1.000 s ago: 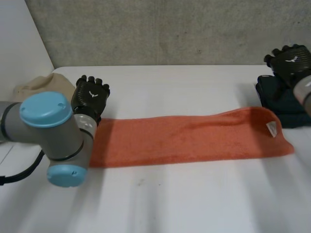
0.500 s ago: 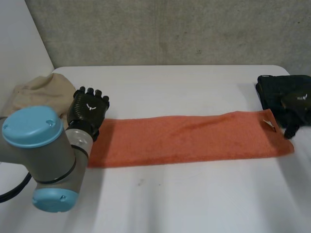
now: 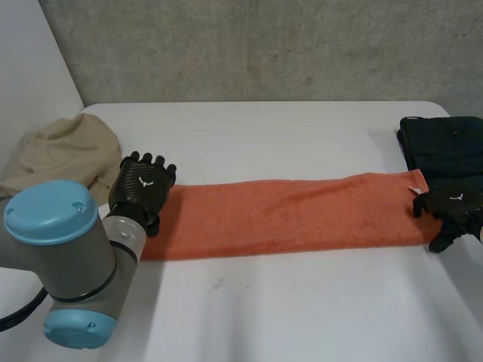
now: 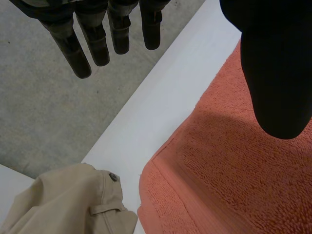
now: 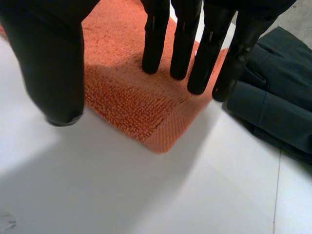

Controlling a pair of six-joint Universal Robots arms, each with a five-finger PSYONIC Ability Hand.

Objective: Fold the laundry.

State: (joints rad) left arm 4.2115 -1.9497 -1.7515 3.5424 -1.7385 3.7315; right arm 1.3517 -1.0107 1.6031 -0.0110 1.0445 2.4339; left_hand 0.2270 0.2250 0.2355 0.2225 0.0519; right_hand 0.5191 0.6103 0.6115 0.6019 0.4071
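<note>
Orange towel (image 3: pixel 287 215) is laid flat on the white table (image 3: pixel 302 302); each end is overhung by a hand (left hand (image 3: pixel 139 192) straight-fingered, right hand (image 3: pixel 453 210) partly curled), perhaps touching.

The left arm (image 3: pixel 68 249) bends in from the near left, and its left hand (image 3: pixel 141 192) is palm down with fingers (image 4: pixel 92 41) straight and the thumb (image 4: pixel 275 73) held well apart. The right hand (image 3: pixel 455 209) sits low at the far right, palm down, fingers (image 5: pixel 183 39) partly curled, thumb (image 5: pixel 53 63) spread wide.
</note>
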